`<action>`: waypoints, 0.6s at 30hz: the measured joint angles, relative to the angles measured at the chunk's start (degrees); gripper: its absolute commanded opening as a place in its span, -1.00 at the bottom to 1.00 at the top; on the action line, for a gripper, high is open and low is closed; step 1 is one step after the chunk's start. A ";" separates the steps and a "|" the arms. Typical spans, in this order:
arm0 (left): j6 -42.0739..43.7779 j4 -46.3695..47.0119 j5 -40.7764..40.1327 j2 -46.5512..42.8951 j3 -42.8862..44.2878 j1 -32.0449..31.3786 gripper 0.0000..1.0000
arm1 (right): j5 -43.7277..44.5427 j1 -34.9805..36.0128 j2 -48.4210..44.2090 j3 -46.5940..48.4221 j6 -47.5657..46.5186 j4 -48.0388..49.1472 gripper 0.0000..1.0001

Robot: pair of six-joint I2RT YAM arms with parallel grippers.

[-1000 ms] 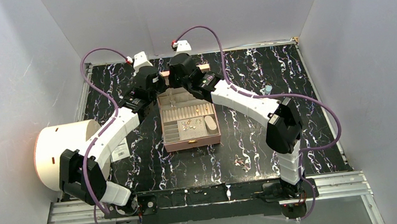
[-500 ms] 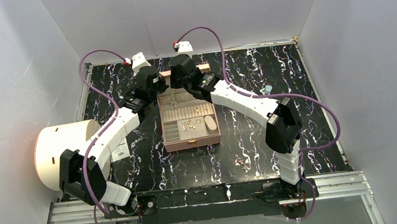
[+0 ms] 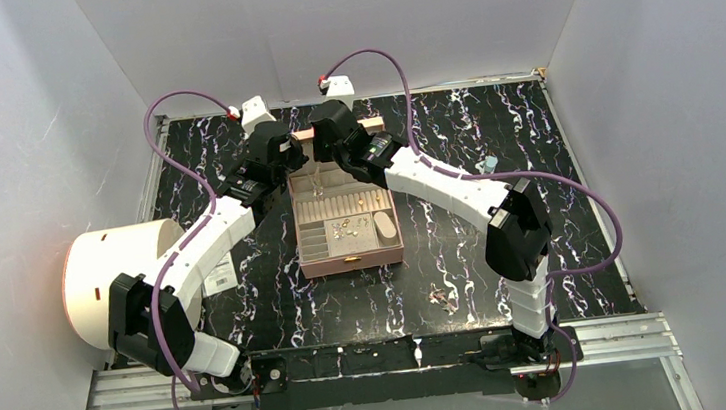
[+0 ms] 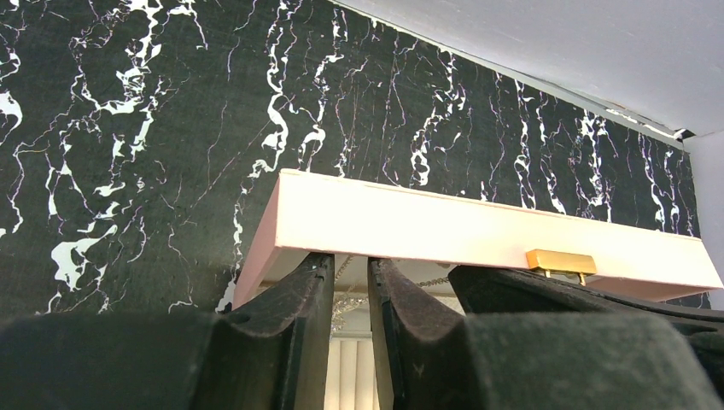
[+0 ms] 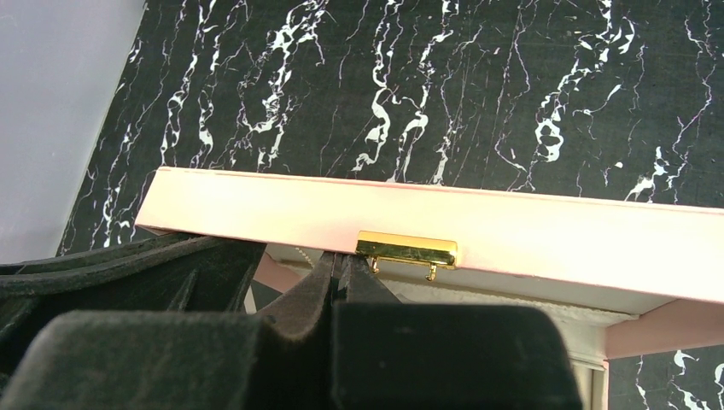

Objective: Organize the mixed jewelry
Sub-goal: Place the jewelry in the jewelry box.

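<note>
The pink jewelry box [image 3: 316,260] stands open at mid table, its lid [image 3: 372,124] raised at the back. Small gold rings and bits [image 3: 346,229] lie in its compartments. Both grippers are at the back of the box under the lid's edge [image 4: 478,231]. My left gripper [image 4: 350,260] is slightly open, with a thin silvery chain [image 4: 431,281] hanging just beyond its tips. The chain runs to my right gripper [image 5: 340,256], which is shut beside the gold clasp [image 5: 406,249]. A bit of chain [image 5: 300,254] shows at its tips. More loose jewelry [image 3: 440,296] lies on the table in front.
A round white container [image 3: 110,280] stands at the left, a white paper tag [image 3: 217,274] beside it. A pale blue bit [image 3: 489,165] lies right of the box. Grey walls enclose the black marbled table [image 3: 532,128].
My right wrist has shifted slightly right and toward the front. The left arm has barely moved.
</note>
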 measured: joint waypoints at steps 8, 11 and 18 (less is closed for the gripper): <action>0.02 -0.11 0.00 -0.04 0.00 0.00 -0.57 | 1.11 0.09 0.00 0.20 0.50 -0.26 -1.00; 0.02 -0.22 0.00 -0.04 0.00 0.00 -0.56 | 1.36 0.09 0.00 0.39 1.01 -0.63 -1.00; 0.04 -0.24 0.00 -0.07 0.00 0.00 -0.54 | 1.75 0.09 0.00 0.37 1.20 -0.66 -1.00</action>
